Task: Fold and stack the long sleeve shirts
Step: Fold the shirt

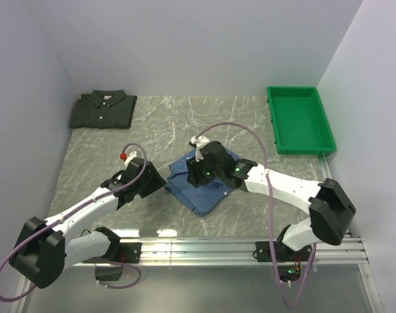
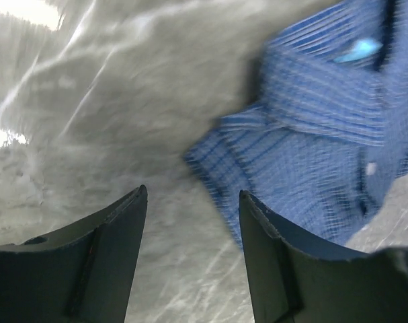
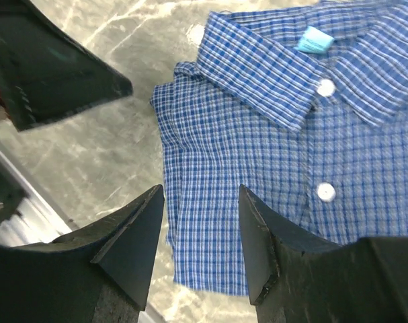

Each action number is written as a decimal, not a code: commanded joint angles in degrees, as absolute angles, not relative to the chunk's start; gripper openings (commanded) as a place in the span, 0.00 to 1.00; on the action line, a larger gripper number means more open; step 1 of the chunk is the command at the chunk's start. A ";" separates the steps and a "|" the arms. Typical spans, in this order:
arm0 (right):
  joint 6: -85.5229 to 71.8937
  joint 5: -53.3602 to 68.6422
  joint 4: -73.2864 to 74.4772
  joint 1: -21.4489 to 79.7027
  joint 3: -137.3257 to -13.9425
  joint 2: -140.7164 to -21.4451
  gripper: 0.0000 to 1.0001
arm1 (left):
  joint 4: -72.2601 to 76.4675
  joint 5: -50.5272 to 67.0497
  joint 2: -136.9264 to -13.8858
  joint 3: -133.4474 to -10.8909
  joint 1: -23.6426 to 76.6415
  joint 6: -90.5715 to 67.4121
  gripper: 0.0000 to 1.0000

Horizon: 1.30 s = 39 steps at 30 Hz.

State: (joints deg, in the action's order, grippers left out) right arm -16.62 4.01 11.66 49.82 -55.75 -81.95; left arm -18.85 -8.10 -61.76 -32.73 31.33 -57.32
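**Labels and writing.** One light-blue tag (image 3: 314,40) sewn inside the collar of the blue shirt (image 3: 257,168). Any printing on it too small to read.

**Surface and room.** Grey marbled table (image 1: 152,130) with white veining. Plain pale walls on the left, far and right sides. Metal rail (image 1: 250,246) along the near edge, carrying both arm bases.

**Task items.** Blue shirt folded, collar side up, near the middle of the table and slightly toward the near edge. Dark check shirt (image 1: 103,109) folded at the far left corner, well apart from the blue one. Green tray (image 1: 300,119) at the far right.

**Tools.** Left gripper (image 1: 160,186) just left of the blue shirt, jaws apart, nothing between them. Right gripper (image 1: 196,175) above the blue shirt, jaws apart, holding nothing.

**View differences.**
- Seen from above only: dark check shirt and tray.
- Seen sharply from the right wrist only: two white buttons (image 3: 324,87) down the shirt front, plus the fine check weave.
- Also in the right wrist view: the left gripper as a dark shape at upper left, over bare table.
- Left wrist view blurred, with one edge of the blue shirt to the right of the fingertips and bare table below them.
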 commanded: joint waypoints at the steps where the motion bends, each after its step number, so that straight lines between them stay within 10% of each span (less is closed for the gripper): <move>1: -13.45 0.09 11.25 52.20 -61.42 -85.68 0.56 | -6.52 -1.42 -60.12 -28.31 29.54 -62.14 0.63; 39: -9.58 -15.29 9.84 60.82 -73.13 -109.69 0.41 | 10.37 5.45 -75.85 -19.25 26.37 -66.18 0.10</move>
State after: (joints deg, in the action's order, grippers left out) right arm -9.74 -12.49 11.60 60.42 -71.31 -109.16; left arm 10.26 5.15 -75.07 -20.45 27.03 -65.87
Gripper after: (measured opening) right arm 0.427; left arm 0.109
